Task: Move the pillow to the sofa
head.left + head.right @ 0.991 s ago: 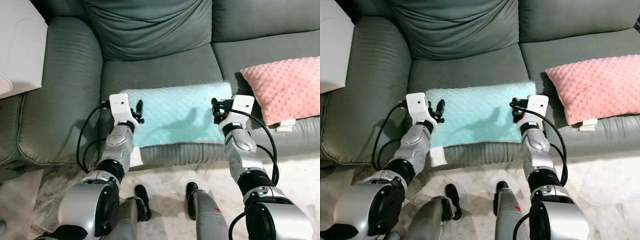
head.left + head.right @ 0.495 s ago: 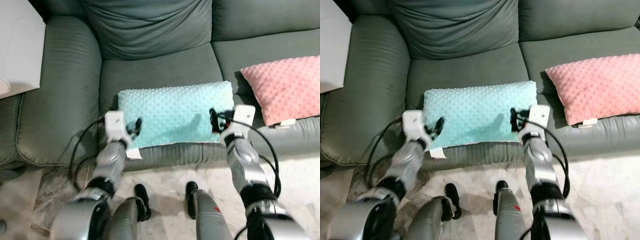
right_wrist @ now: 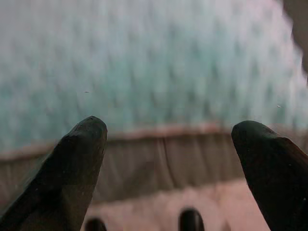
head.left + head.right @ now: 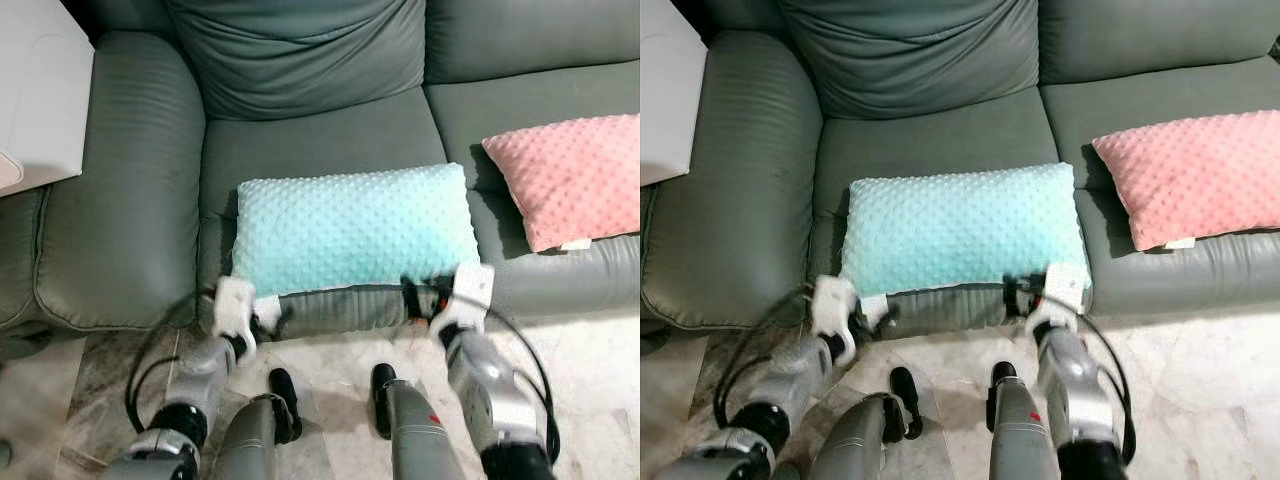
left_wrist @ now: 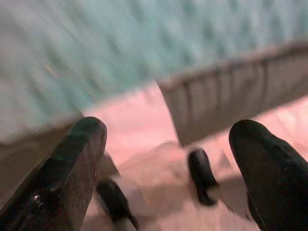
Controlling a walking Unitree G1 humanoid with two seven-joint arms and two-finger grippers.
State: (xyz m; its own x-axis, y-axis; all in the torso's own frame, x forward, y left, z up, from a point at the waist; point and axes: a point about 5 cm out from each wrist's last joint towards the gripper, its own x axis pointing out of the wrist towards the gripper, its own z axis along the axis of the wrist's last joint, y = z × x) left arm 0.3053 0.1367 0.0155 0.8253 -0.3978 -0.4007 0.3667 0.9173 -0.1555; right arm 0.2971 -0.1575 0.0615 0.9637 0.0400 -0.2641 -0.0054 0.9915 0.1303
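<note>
The teal dotted pillow (image 4: 350, 230) lies flat on the grey sofa's seat cushion (image 4: 310, 140), its front edge at the seat's front. Both grippers hang low in front of the sofa, below the pillow and apart from it. My left gripper (image 4: 268, 320) is under the pillow's left corner, my right gripper (image 4: 415, 300) under its right corner. In the left wrist view the left gripper (image 5: 168, 149) is open with nothing between its fingers. In the right wrist view the right gripper (image 3: 168, 144) is open too, facing the pillow (image 3: 144, 62) and the seat's front.
A pink dotted pillow (image 4: 575, 175) lies on the neighbouring seat to the right. A white surface (image 4: 35, 90) stands beside the sofa's left armrest (image 4: 130, 190). My feet (image 4: 285, 400) stand on the marble floor (image 4: 590, 370) close to the sofa's front.
Both grippers have drawn back from the teal pillow's two sides and dropped below the seat's front edge. The pillow stays on the seat.
</note>
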